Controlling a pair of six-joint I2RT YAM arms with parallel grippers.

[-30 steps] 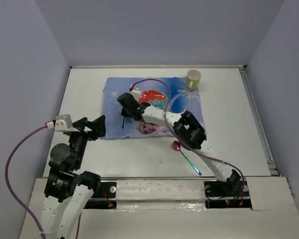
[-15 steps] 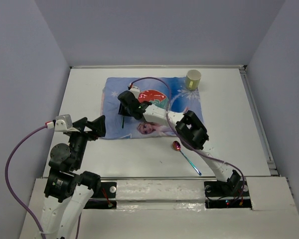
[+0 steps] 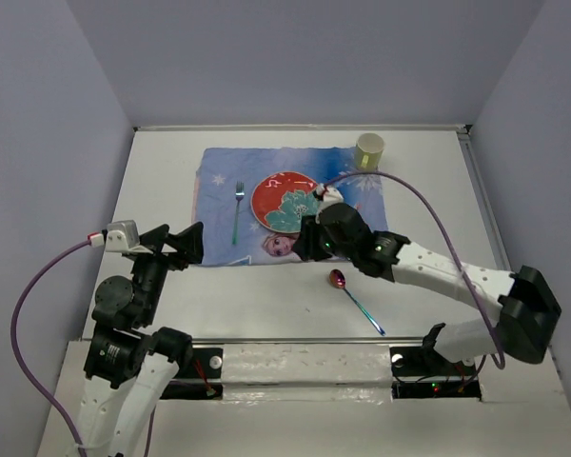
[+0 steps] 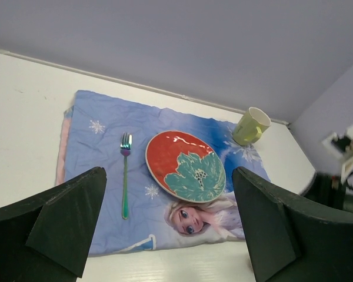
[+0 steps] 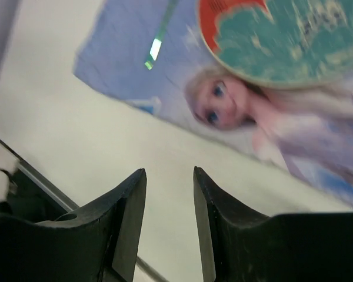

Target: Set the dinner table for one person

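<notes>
The dinner table point(image 3: 162, 171) is a white tabletop. On it lies a blue princess placemat point(image 3: 219, 167) with a red and teal plate point(image 3: 285, 202) in its middle. An iridescent fork point(image 3: 237, 211) lies on the mat left of the plate. A yellow-green cup point(image 3: 369, 151) stands at the mat's far right corner. A spoon point(image 3: 354, 298) with a pink bowl lies on the bare table in front of the mat. My right gripper point(image 3: 305, 240) hovers open and empty over the mat's near edge, and my left gripper point(image 3: 186, 243) is open and empty at the mat's near left corner.
The left wrist view shows the fork point(image 4: 125, 176), the plate point(image 4: 185, 166) and the cup point(image 4: 250, 125) beyond my open left gripper point(image 4: 169, 170). The right wrist view shows the plate point(image 5: 282, 41) and the mat point(image 5: 182, 100) beyond my right gripper point(image 5: 169, 170). Grey walls close in the table.
My right gripper has pulled back from the fork to the right and nearer, to the mat's near edge. The fork now lies uncovered on the mat. The left arm has not moved.
</notes>
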